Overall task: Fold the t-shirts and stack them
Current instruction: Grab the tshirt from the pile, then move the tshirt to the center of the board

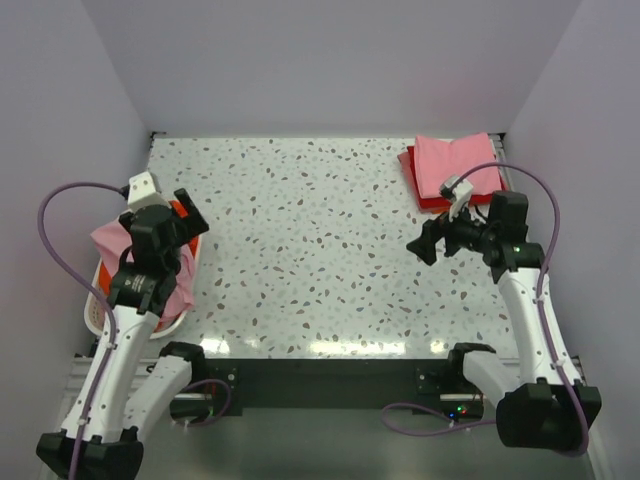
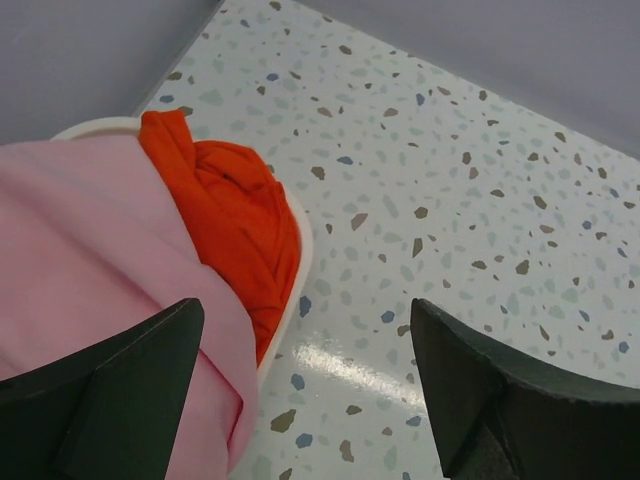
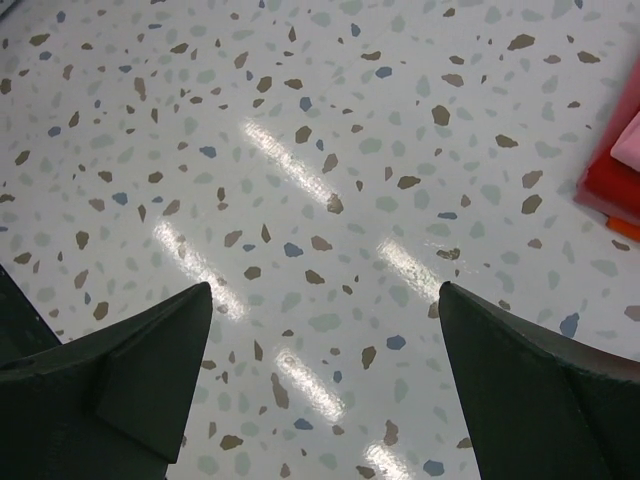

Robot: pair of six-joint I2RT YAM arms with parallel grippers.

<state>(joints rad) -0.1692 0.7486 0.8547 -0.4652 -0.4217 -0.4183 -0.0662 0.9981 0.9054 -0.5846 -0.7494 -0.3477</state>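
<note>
I see a white speckled terrazzo table (image 1: 300, 250) boxed in by pale walls on three sides. Nothing stands on its middle stretch between the two arms. Two purple cables (image 1: 60, 200) loop off the arms, one each, and the right one arcs over the table's 1 o'clock corner.

At the table's 9 o'clock edge sits one white plastic laundry basket (image 2: 100, 126). My left gripper (image 2: 305, 320) hangs right over its rim with the jaws spread wide and nothing between them. One finger is above the cloth and the other above bare table.

The basket holds two loose shirts. A crumpled light pink cotton t-shirt (image 2: 90, 250) is heaped high and spills over the rim. Beside it, toward 12 o'clock, an orange cotton t-shirt (image 2: 235, 220) is twisted into ropey folds and pressed against the basket wall.

In the 1 o'clock corner lies one folded stack. A flat, squared light pink folded t-shirt (image 1: 460, 165) is on top. A red folded t-shirt (image 1: 425, 198) lies under it, showing along the stack's 6 and 9 o'clock edges. In the right wrist view a thin orange edge (image 3: 620, 228) peeks out below the red.

My right gripper (image 3: 325, 290) hovers over bare table just off the stack's 7 o'clock corner. Its jaws are fully spread and hold nothing, and it is clear of the cloth.
</note>
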